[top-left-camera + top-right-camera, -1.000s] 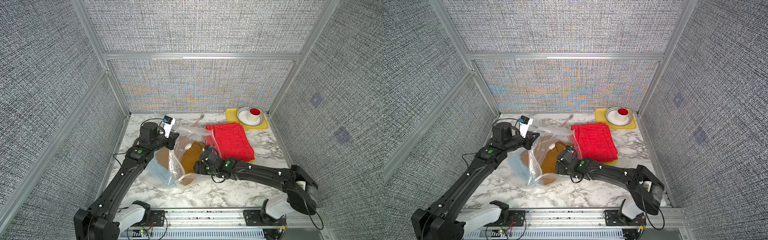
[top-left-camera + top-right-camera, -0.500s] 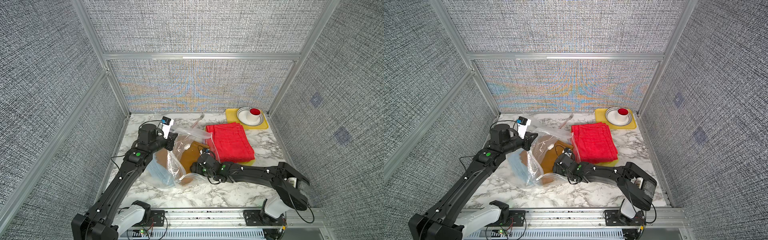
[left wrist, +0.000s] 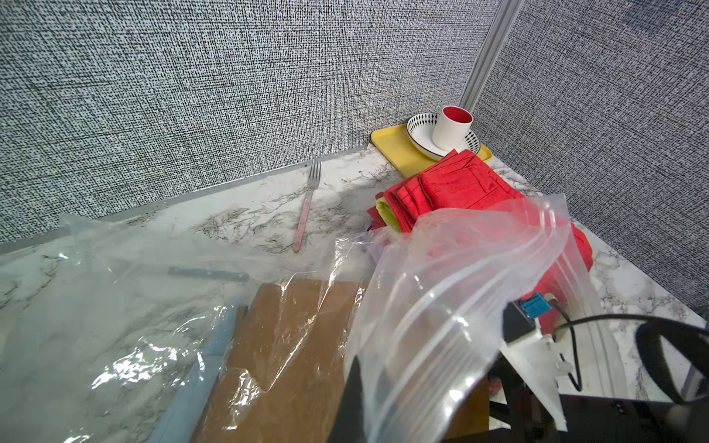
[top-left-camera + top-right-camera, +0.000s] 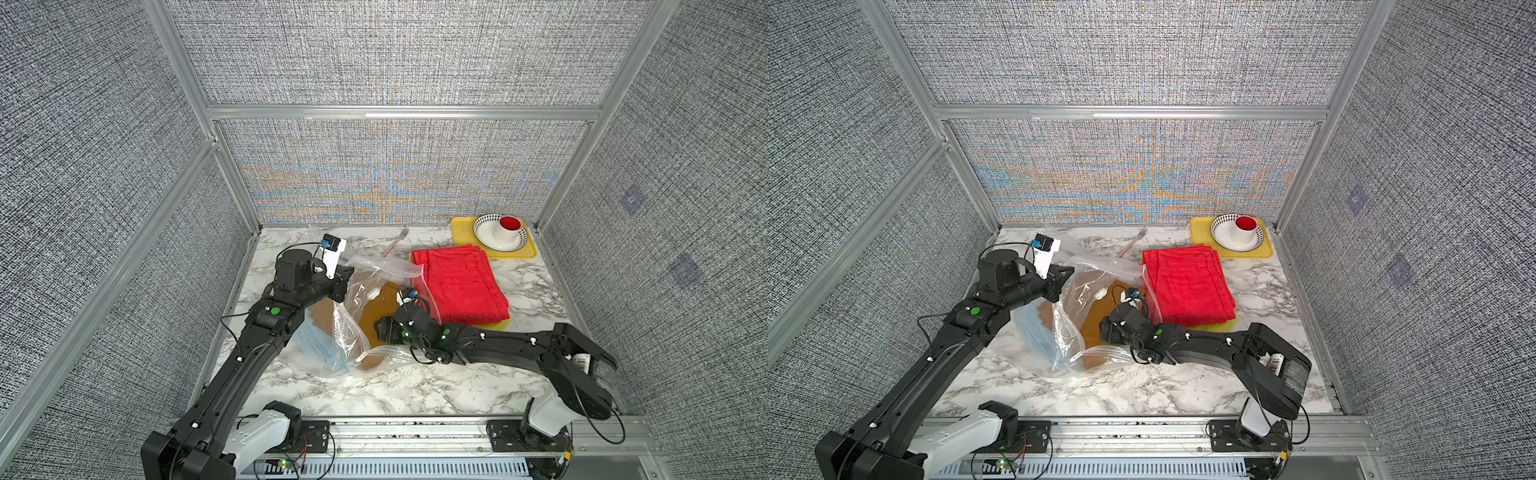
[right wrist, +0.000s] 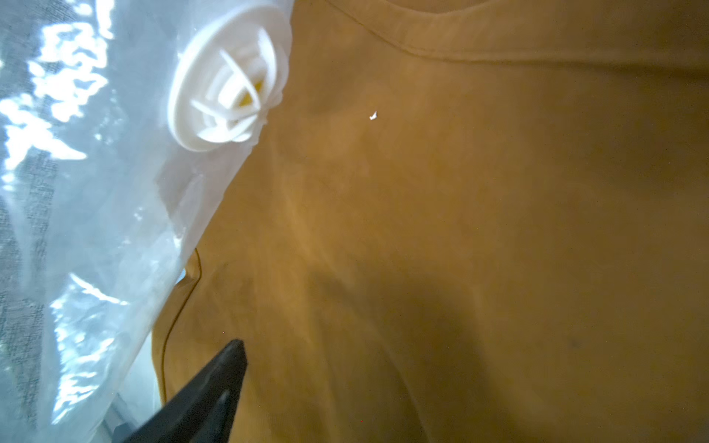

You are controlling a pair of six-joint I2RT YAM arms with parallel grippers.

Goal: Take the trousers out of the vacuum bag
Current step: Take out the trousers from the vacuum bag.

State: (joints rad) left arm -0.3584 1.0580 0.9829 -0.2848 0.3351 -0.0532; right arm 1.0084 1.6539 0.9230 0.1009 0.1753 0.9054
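Right arm: right gripper (image 4: 379, 330) lies low in the mouth of the vacuum bag (image 4: 388, 269), jaws spread, nothing between them. In the right wrist view only one dark finger (image 5: 226, 368) is in frame, tip over the orange trousers (image 5: 460, 230). The second finger is cut off, and whether the finger touches the cloth can't be judged. White valve (image 5: 226, 96) sits just past that finger, on crinkled film.

Left arm: left gripper (image 4: 345, 277) is raised at 9 o'clock of the bag (12 = back wall), jaws pressed together on a fold of film, holding that side up. The pinch point is hidden by plastic and the wrist camera mount in both top views. The left wrist view shows the gripper only as a dark blur beside the zip strip.

The bag lies mid-table, a bit toward 9 o'clock. The orange trousers are inside; how much is under film is hard to tell. The light blue trousers (image 4: 316, 345) are at the bag's 8 o'clock end, washed out by glare and partly under the left arm.

The red trousers (image 4: 461, 286) are out of the bag, folded, just beside it at 3 o'clock. The right arm crosses their near edge. The yellow trousers (image 3: 385, 210) lie underneath, only a sliver showing. The rest of that stack is too hidden to name.

Fork (image 4: 397, 241) lies at 12 o'clock of the bag on the marble table (image 4: 415, 386). Yellow tray (image 4: 461, 235) is in the 1–2 o'clock corner, holding a bowl (image 4: 484, 235) with a cup (image 4: 510, 232) standing in it.
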